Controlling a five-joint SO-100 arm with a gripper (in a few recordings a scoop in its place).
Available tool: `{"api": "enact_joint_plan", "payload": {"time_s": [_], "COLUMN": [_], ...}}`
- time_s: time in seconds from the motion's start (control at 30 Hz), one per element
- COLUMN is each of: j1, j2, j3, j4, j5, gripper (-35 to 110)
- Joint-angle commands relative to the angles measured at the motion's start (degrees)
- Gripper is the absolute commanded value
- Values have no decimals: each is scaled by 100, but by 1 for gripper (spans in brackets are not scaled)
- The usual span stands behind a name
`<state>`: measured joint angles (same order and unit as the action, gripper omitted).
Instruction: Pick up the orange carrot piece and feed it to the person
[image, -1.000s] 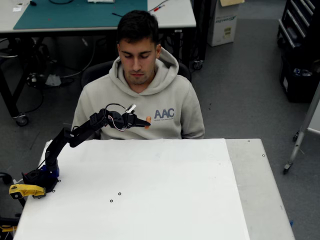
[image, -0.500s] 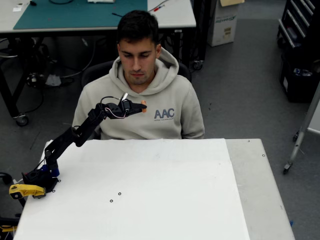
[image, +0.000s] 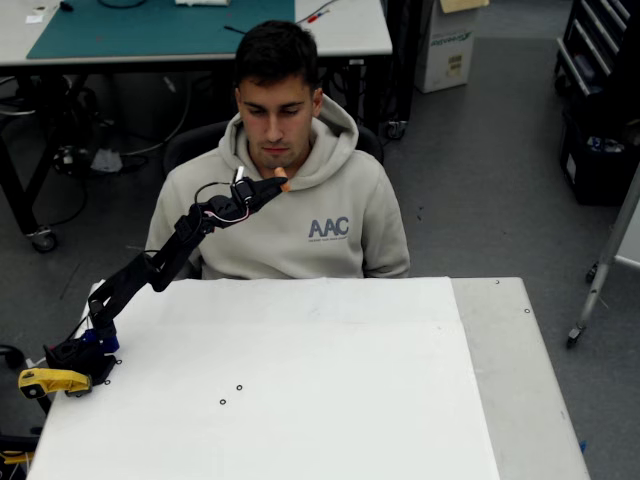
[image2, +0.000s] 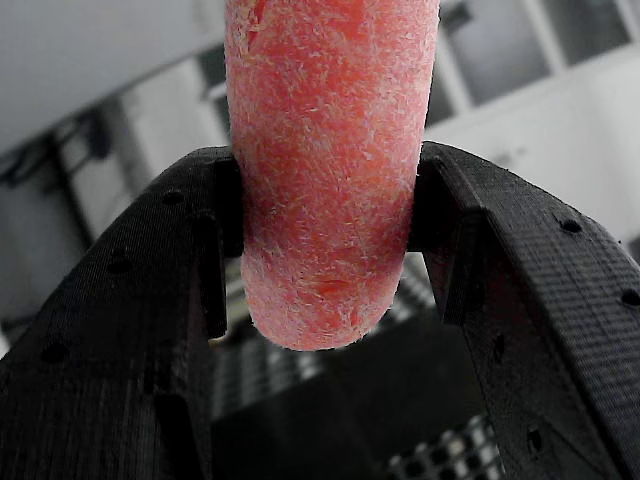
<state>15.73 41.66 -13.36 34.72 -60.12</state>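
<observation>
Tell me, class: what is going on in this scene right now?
A black robot arm reaches up from the white table toward a seated person in a beige hoodie. Its hand is shut on an orange carrot piece, pinched between both fingers in the wrist view. In the overhead view, the carrot sits just below the person's chin, near the mouth but not yet in it.

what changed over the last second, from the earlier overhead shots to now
The gripper rose from chest level, near the hoodie lettering, up and slightly left in the overhead view toward the person's chin, carrying the orange carrot piece. The grip stayed shut on it throughout; the person and the white table stayed put.
</observation>
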Motion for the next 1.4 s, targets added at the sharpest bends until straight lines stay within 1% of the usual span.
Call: {"api": "enact_joint_plan", "payload": {"time_s": [0.0, 0.27, 0.4, 0.53, 0.8, 1.03, 1.37], "j1": [-185, -501, -554, -562, -598, -835, -835], "j2": [264, -26, -492, -694, -694, -686, -466], "j3": [-527, -519, -519, -527, -527, -536, -536], "j4": [-545, -615, -624, -633, -633, -633, -633], "j5": [-62, -97, -519, -642, -642, -650, -650], "gripper": [-2, -2, -2, -2, -2, -2, -2]}}
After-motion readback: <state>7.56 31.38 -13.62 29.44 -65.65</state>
